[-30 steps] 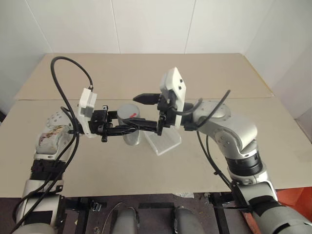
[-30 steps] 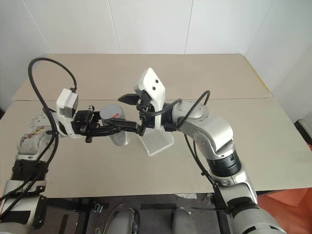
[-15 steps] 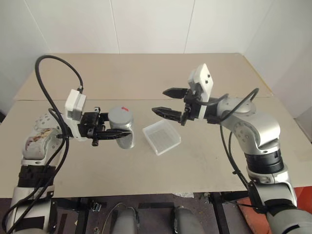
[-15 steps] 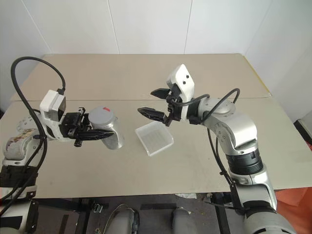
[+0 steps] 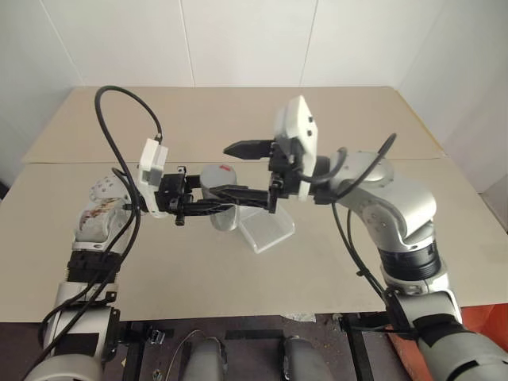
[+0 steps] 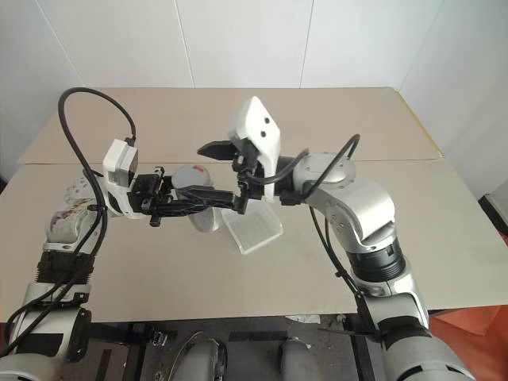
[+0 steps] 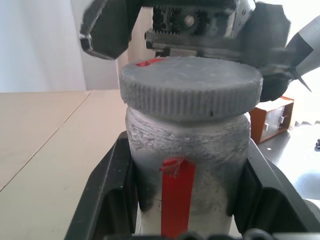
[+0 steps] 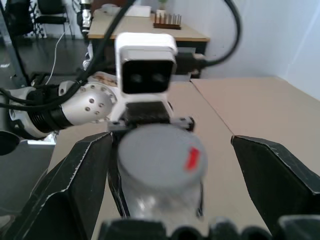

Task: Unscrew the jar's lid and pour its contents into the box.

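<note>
My left gripper (image 5: 221, 208) is shut on the jar (image 5: 222, 213), a silver-grey cylinder with a red strip (image 7: 176, 192) down its side, held upright. Its fingers (image 7: 107, 197) clamp the body below the lid (image 7: 191, 89), a ribbed grey cap with a red mark (image 8: 191, 158). My right gripper (image 5: 221, 169) is open and level, one finger (image 8: 80, 185) on each side of the lid with a gap on both sides. The box (image 5: 267, 228), a shallow translucent white tray, lies on the table just right of the jar. The contents are hidden inside the jar.
The beige table (image 5: 238, 119) stretches behind and to both sides, with a seam (image 5: 444, 159) across its middle. White walls stand behind it. Black cables (image 5: 119, 103) loop over my left arm.
Since half a second ago the arms have come together. My left gripper carried the jar rightward toward the box, and my open right gripper swung left until it straddled the lid.
</note>
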Controlling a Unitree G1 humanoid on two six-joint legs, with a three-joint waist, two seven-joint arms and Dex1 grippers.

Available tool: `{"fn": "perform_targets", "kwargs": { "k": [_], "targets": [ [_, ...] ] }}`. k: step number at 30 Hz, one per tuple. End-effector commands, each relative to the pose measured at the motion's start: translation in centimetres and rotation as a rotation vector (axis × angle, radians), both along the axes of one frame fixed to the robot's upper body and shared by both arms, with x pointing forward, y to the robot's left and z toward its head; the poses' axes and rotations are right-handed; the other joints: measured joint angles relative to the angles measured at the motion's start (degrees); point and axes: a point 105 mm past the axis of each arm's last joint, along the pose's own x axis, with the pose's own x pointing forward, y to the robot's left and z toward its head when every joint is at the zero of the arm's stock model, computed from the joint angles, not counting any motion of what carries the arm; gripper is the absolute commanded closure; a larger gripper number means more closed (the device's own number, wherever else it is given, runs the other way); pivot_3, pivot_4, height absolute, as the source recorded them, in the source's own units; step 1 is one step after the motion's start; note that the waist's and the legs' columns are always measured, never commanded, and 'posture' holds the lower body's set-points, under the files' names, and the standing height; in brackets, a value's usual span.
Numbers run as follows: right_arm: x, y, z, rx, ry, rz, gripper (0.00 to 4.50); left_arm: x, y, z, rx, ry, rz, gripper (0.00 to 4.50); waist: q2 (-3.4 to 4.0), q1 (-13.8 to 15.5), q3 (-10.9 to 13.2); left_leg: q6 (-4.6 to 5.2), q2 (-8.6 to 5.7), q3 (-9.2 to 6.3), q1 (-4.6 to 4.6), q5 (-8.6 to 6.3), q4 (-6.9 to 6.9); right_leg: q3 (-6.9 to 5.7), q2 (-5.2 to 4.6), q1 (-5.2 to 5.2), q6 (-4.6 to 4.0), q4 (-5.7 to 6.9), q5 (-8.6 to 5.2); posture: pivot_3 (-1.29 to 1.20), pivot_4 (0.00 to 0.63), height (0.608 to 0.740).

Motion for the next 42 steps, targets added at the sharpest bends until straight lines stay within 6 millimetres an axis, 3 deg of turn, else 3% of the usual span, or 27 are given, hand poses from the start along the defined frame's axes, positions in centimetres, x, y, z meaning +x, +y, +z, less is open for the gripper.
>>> {"fn": "perform_targets", "kwargs": {
  "k": [1, 12, 30, 37, 42],
  "targets": [
    [-0.3, 0.8, 1.2, 0.019, -0.071, 0.004, 0.1, 0.1, -0.3, 1.1, -0.007, -0.057, -0.018, 2.52, 0.0, 0.03, 0.0, 0.0, 0.0, 0.0, 0.0, 0.0, 0.0, 0.0, 0.0, 0.0, 0.0, 0.0, 0.0, 0.0, 0.15, 0.74],
    [1.6, 1.2, 0.8, 0.05, -0.025, -0.081, 0.1, -0.4, 0.0, 1.0, 0.002, -0.057, -0.034, 2.52, 0.0, -0.02, 0.0, 0.0, 0.0, 0.0, 0.0, 0.0, 0.01, 0.0, 0.0, 0.0, 0.0, 0.02, 0.0, 0.0, 0.15, 0.74],
    [2.3, -4.1, 0.0, 0.059, 0.002, -0.235, 0.1, -1.5, 2.7, 1.3, 0.05, -0.045, 0.015, 2.52, 0.0, 0.14, 0.0, 0.0, 0.0, -0.01, 0.0, 0.0, 0.0, -0.01, -0.03, 0.02, 0.0, 0.0, 0.0, 0.0, 0.15, 0.74],
    [1.5, -4.8, -0.2, 0.045, -0.011, -0.228, 0.1, -1.5, 2.4, 1.2, 0.036, -0.042, 0.023, 2.52, 0.0, 0.03, 0.0, 0.0, 0.0, 0.0, -0.01, 0.0, 0.0, 0.0, -0.01, 0.0, 0.0, 0.0, 0.0, 0.0, 0.15, 0.74],
    [-0.2, -4.3, 0.6, 0.054, -0.027, -0.146, 0.1, -0.9, 1.8, 0.9, 0.021, -0.044, 0.042, 2.52, 0.0, 0.03, 0.0, 0.0, 0.01, -0.01, -0.01, 0.0, 0.0, 0.0, 0.0, 0.0, 0.0, 0.0, 0.0, 0.0, 0.15, 0.74]
  ]
}}
